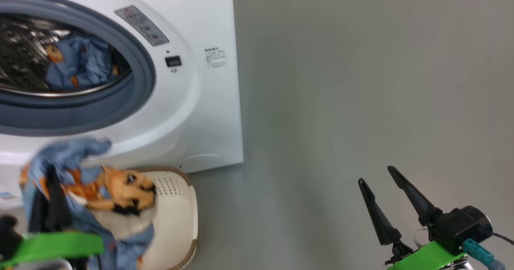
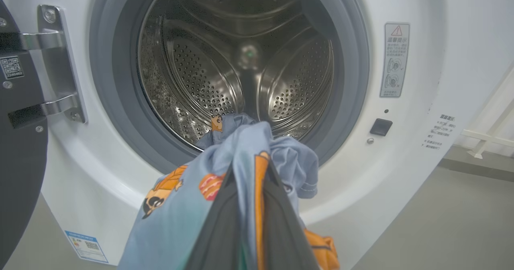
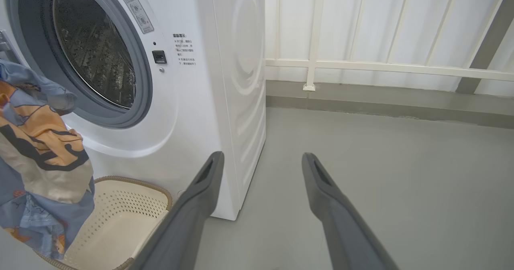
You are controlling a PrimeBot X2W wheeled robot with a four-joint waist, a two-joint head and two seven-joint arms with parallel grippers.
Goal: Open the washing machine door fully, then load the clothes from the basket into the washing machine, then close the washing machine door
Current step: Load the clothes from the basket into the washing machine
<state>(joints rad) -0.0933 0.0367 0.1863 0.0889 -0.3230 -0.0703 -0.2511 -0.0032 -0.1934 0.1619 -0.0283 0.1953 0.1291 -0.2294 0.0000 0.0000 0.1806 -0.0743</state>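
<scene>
The washing machine (image 1: 192, 101) stands with its drum (image 2: 241, 61) open. The washing machine door (image 2: 20, 161) is swung aside at the left edge of the left wrist view. My left gripper (image 1: 51, 181) is shut on the clothes (image 1: 100, 189), a light blue garment with orange patches. It hangs above the basket (image 1: 176, 206), just below and in front of the drum mouth. In the left wrist view the clothes (image 2: 180, 214) drape over my left gripper (image 2: 249, 165). Another blue piece (image 1: 80, 61) lies inside the drum. My right gripper (image 1: 376, 175) is open and holds nothing, over the floor to the right.
Grey floor (image 1: 361, 81) stretches to the right of the machine. A white railing (image 3: 361, 67) runs along the wall behind it. The cream basket (image 3: 120, 218) sits on the floor against the machine's front. The door hinge (image 2: 60, 61) is at the drum's left.
</scene>
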